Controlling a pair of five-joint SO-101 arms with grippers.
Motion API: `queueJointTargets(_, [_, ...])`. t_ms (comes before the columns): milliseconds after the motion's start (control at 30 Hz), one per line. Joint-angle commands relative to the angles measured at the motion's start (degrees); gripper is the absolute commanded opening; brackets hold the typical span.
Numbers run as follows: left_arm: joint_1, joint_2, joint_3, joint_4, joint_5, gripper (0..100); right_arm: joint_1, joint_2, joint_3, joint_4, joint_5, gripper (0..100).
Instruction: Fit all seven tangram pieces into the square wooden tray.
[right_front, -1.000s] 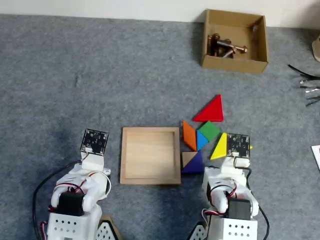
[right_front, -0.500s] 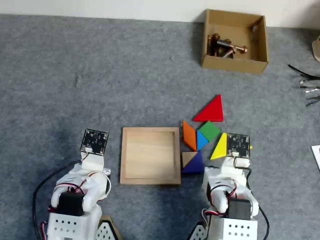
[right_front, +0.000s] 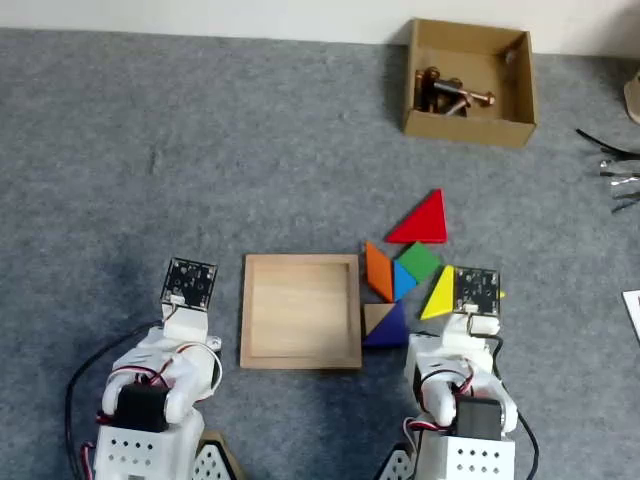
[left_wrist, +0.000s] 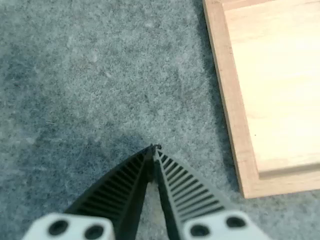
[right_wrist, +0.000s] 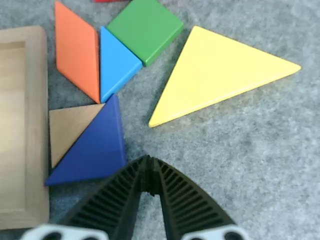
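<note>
The left gripper (left_wrist: 154, 148) is hanging over bare grey felt (left_wrist: 100, 75) with its fingertips pressed together and nothing between them. It is sitting just beside the left rim of the square wooden tray (left_wrist: 231, 105), apart from the wood. The right gripper (right_wrist: 148, 159) is likewise closed tip to tip and holding nothing, and it is hovering over the felt on the tray's other side.

Nearest the right gripper, a dark blue triangle (right_wrist: 97, 147) is lying flat, its long edge touching a tan triangle (right_wrist: 67, 127) that is butting against the tray's right rim. The low corner of a large yellow triangle (right_wrist: 220, 70) is pointing towards the gripper from the other side, apart from the dark blue piece. Farther out, an orange parallelogram (right_wrist: 76, 50) is lying just beside the tray's rim, a light blue triangle (right_wrist: 116, 62) is touching it edge to edge, and a green square (right_wrist: 145, 29) is touching the light blue one. A red triangle (right_front: 424, 221) is lying beyond the green square. All seven pieces are resting on the felt outside the tray.

Well apart, at the bench's far edge, a cardboard box (right_front: 470, 120) is holding some metal parts (right_front: 450, 92).
</note>
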Motion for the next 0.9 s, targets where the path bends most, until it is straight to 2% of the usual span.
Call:
queueJointTargets(0, [0.3,-0.3,1.1,0.4,0.4,1,1.5,-0.7,6.1,-1.5,-0.3,0.5])
queueJointTargets(333, [0.3,-0.3,1.1,0.4,0.4,1,19.0,-0.7,6.4,-19.5,0.0,0.6])
queueJointTargets(433, [0.3,-0.3,1.1,0.4,0.4,1,22.6,-0.7,6.4,-23.1,5.5,0.6])
queueJointTargets(633, [0.3,-0.3,1.1,0.4,0.4,1,26.1,-0.7,6.5,-23.5,20.5,0.6])
queueJointTargets(867, [0.3,-0.3,1.1,0.4,0.4,1,30.5,-0.6,6.0,-21.1,25.2,0.6])
